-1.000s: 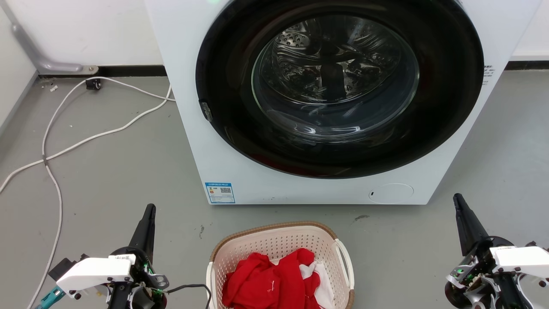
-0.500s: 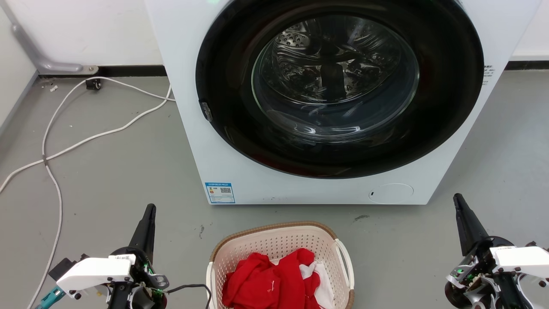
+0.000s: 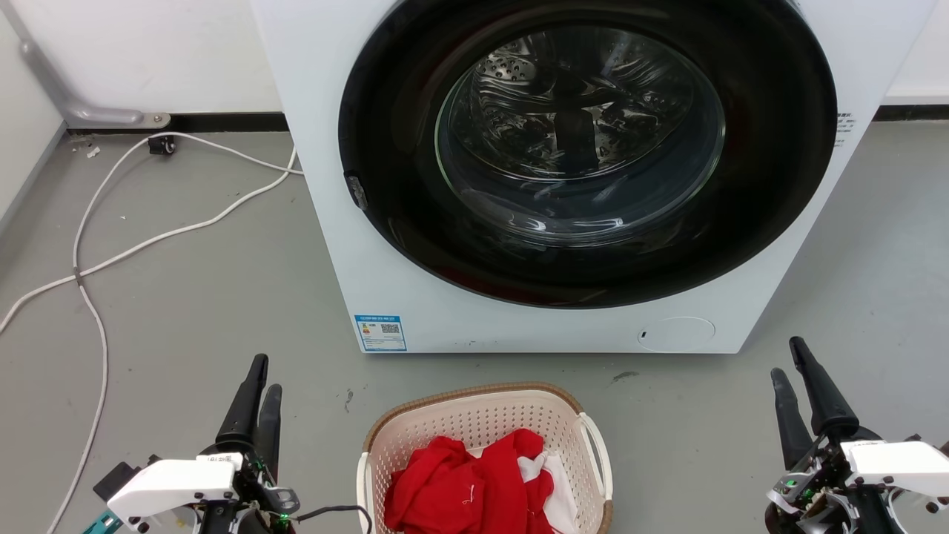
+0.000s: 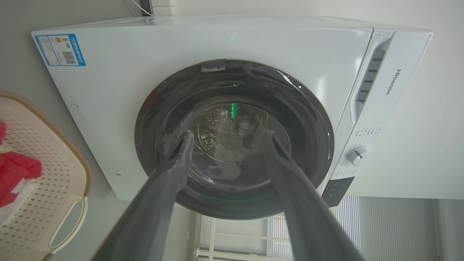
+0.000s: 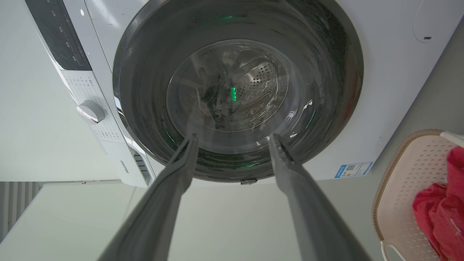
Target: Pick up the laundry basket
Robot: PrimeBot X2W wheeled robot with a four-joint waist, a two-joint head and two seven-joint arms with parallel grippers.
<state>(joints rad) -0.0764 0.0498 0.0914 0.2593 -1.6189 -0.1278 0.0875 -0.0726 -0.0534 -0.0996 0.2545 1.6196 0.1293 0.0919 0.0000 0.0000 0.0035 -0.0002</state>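
Even, cool indoor light, no hard shadows: grey floor point(image 3: 185, 297) and white washing machine point(image 3: 385, 297) evenly lit in head view, which is sharp edge to edge. Door glass point(image 3: 578, 133) carries pale, streaky reflections; a green glint point(image 4: 233, 110) sits in it in both wrist views. Wrist views are wide-angle, w/ the machine's straight sides bowed twd the corners. Fingers point(image 4: 163, 188), close to lens, are soft & smeared, esp. at frame bottom.

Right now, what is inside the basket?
Crumpled red cloth lies in the basket, with a bit of white cloth showing at its right side. The cloth covers the floor there, so anything beneath is hidden; the near end is cut off by the frame.
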